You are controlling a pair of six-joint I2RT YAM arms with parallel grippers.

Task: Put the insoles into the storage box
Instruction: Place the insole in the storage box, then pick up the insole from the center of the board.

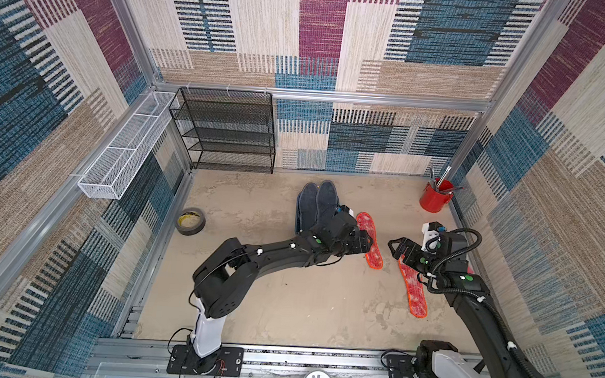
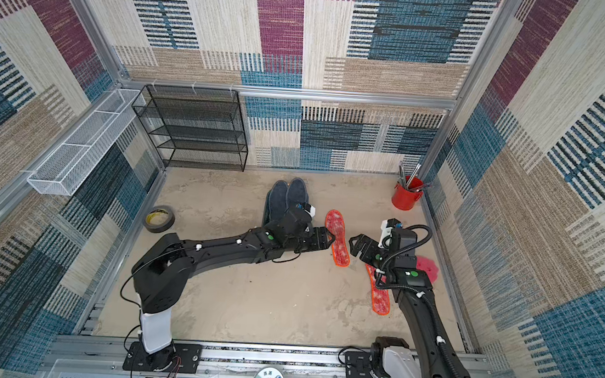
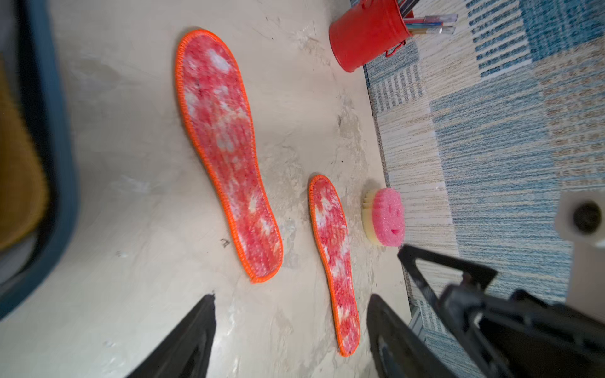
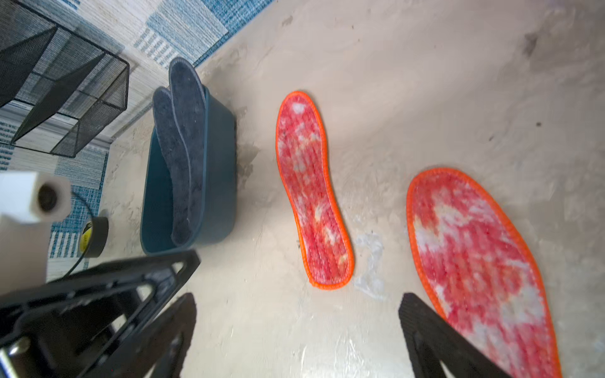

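Note:
Two red-white mottled insoles with orange edging lie flat on the floor: one [image 1: 371, 252] [image 3: 226, 147] by my left gripper [image 1: 367, 241], another [image 1: 413, 291] [image 4: 474, 261] partly under my right arm. The teal storage box [image 4: 219, 170] holds two dark grey insoles [image 1: 316, 202] that stick out over its far end. An orange-yellow insole [image 3: 16, 183] shows inside it. My left gripper [image 3: 291, 327] is open above bare floor near the insoles' heels. My right gripper [image 4: 298, 327] [image 1: 393, 247] is open and empty, facing the left one between the two red insoles.
A red cup [image 1: 436, 196] of tools stands in the back right corner. A pink sponge [image 2: 427, 268] lies by the right wall. A tape roll [image 1: 190, 221] sits at the left. A black mesh rack [image 1: 224, 128] and a white wire basket [image 1: 127, 143] line the back left.

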